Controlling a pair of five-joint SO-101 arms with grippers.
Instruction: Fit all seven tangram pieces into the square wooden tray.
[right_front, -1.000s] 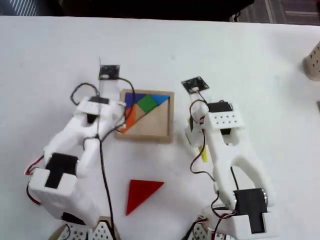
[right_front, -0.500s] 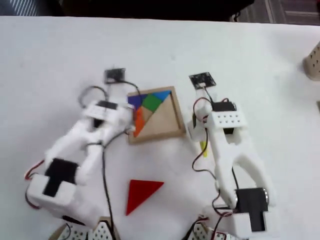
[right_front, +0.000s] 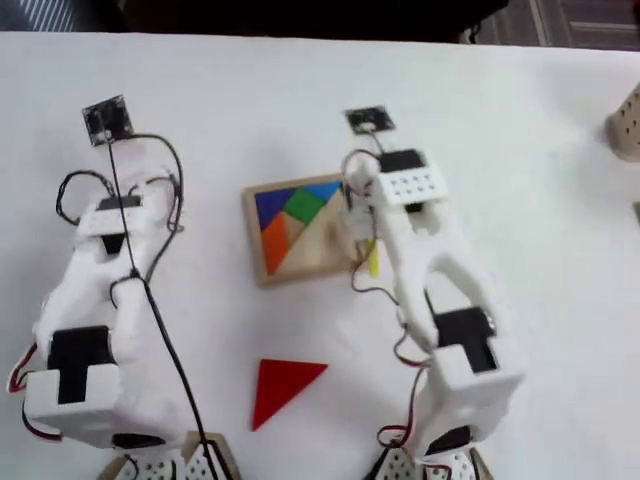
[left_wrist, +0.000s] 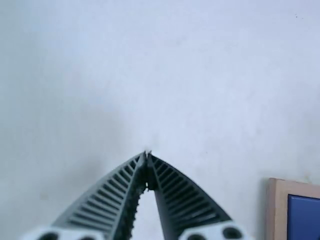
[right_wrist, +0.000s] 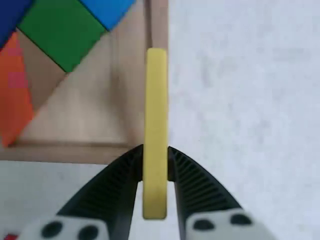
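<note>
One yellow tangram piece: likely light, stiff and smooth-faced, best pinched across its flat faces. The right pincer is clamped on its near end, edge-up; the wooden tray lies just ahead, its rim under the piece. The left pincer is closed and empty.

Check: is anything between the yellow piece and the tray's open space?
Nothing visible. The right gripper holds the yellow piece on edge at the tray rim, and the bare wood beside it is free.
</note>
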